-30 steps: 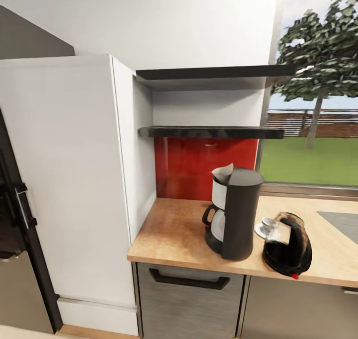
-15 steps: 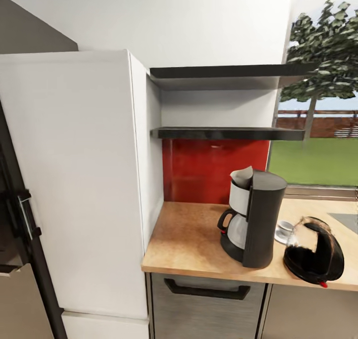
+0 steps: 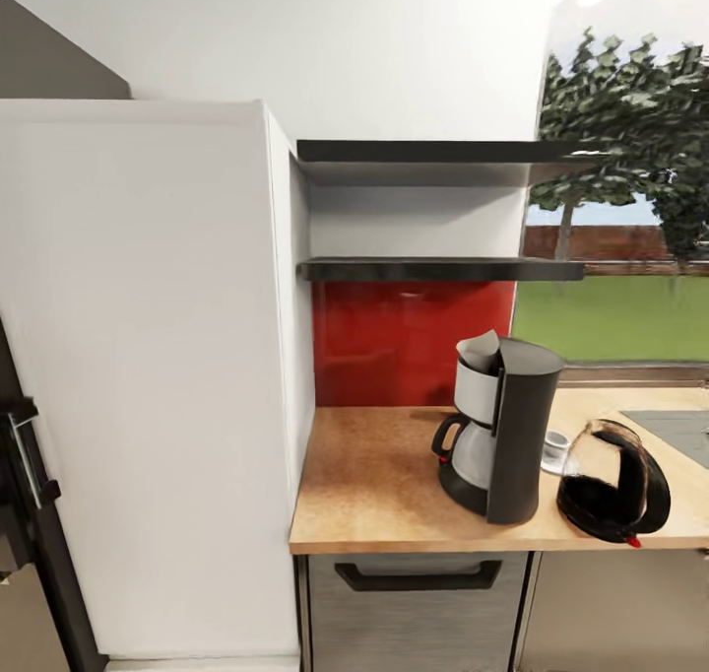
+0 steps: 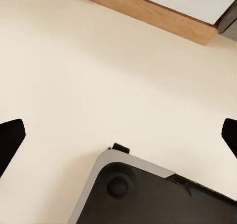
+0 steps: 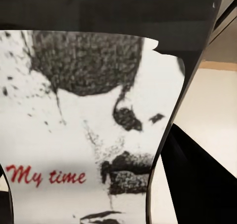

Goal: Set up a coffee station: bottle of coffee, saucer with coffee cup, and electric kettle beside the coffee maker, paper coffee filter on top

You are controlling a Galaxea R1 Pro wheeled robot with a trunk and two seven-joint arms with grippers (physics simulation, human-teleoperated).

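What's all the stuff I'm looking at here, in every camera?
coffee maker: one, black and grey, on the countertop.
paper filter: one, whitish, on top of the coffee maker.
electric kettle: one, black, right of the coffee maker.
cup and saucer: one set, white, behind the kettle.
countertop: one, wood.
shelves: two, dark, above a red backsplash.
tall cabinet: one, white, left.
printed container: one, white, reading "My time", close before the right wrist camera.
left gripper: jaws wide apart over pale floor.
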